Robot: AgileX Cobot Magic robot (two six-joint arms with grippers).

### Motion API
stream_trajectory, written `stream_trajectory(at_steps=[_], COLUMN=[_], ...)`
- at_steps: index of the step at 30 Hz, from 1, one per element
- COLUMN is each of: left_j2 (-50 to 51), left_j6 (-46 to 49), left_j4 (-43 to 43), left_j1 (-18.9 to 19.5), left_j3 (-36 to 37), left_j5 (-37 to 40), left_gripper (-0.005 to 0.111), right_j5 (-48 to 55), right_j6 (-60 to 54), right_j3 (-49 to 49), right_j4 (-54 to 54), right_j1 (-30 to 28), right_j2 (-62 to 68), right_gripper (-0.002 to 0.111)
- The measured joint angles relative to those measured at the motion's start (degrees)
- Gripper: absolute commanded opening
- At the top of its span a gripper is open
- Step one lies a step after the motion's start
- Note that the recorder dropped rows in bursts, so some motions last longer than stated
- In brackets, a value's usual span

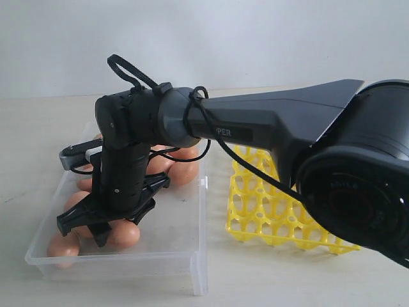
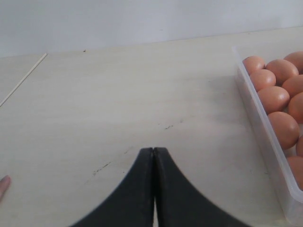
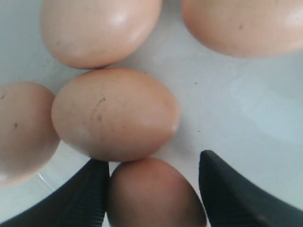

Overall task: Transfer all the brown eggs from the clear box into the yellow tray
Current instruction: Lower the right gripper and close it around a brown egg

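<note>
Reaching across from the right of the exterior view, the right arm (image 1: pixel 268 125) bends down into the clear box (image 1: pixel 182 220), which sits on the pale table (image 2: pixel 118 94) at the left of that view. The brown eggs (image 1: pixel 184 167) lie loose on the box floor, gathered toward its far and left parts, and several are hidden behind the arm. The right claw (image 3: pixel 154 160) stands open, low among them, with its two black fingers (image 3: pixel 90 198) on either side of one egg (image 3: pixel 156 198). One finger touches the shell. The other sits just beside it, and the close view does not quite settle whether that side makes contact. This egg rests on the box floor, touching a second egg (image 3: pixel 113 113) just beyond it, with three more at the edges of the wrist view. The yellow tray (image 1: pixel 268 211) stands on the table just beside the box, on its right in the exterior view, partly covered by the arm's big dark joint. The left claw (image 2: pixel 154 150) is closed, its fingers pressed together with nothing between them, and it hangs over bare table near the box's outer wall.
</note>
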Motion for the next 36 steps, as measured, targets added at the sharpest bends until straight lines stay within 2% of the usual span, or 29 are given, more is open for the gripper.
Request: stream_trajectory(at_steps=[12,33,36], left_j2=[0.00,0.00,0.00], left_j6=[0.00,0.00,0.00], left_j4=[0.00,0.00,0.00], left_j1=[0.00,0.00,0.00], left_j3=[0.00,0.00,0.00], left_j5=[0.00,0.00,0.00], left_gripper=[0.000,0.000,0.000], right_j5=[3.25,2.70,2.00], right_j6=[-2.93,-11.88,-12.73], right_j3=[0.00,0.00,0.00], right_j4=[0.00,-0.96,-1.00], right_j1=[0.00,0.00,0.00], right_j2=[0.00,0.00,0.00], right_gripper=[0.054,0.054,0.046])
